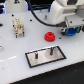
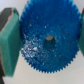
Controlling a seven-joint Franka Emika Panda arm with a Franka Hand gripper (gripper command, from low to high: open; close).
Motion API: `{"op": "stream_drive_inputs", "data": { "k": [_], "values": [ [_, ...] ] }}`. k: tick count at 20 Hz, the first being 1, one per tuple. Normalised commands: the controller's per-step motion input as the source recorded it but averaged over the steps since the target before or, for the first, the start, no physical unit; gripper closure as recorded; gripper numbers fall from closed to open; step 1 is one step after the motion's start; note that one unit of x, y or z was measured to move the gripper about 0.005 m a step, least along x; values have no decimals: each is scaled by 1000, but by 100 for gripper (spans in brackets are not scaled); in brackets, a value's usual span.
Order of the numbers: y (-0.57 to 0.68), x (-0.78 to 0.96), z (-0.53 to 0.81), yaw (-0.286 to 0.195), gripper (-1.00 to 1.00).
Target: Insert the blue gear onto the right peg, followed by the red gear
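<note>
The arm reaches in from the exterior view's upper right, its gripper [image 1: 71,30] raised above the white table [image 1: 10,60]. In the wrist view, green pads [image 2: 9,42] clamp the blue gear [image 2: 49,41] by its rim. The red gear [image 1: 49,36] lies on the table, near the grey plate [image 1: 46,55] carrying the right peg [image 1: 51,50]. No legible writing anywhere.

There was one blue gear [image 2: 47,42], one red gear [image 1: 49,36], one grey plate [image 1: 46,56] carrying two pegs, and one beige block [image 1: 18,27] on the counter [image 1: 15,55]
</note>
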Motion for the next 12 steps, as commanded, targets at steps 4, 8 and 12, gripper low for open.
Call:
{"op": "stream_drive_inputs", "data": {
  "k": [4, 8, 12],
  "values": [
    [-194, 437, 554, 0, 100],
    [-278, 456, 531, 0, 100],
    [-361, 541, 520, 0, 100]
  ]
}}
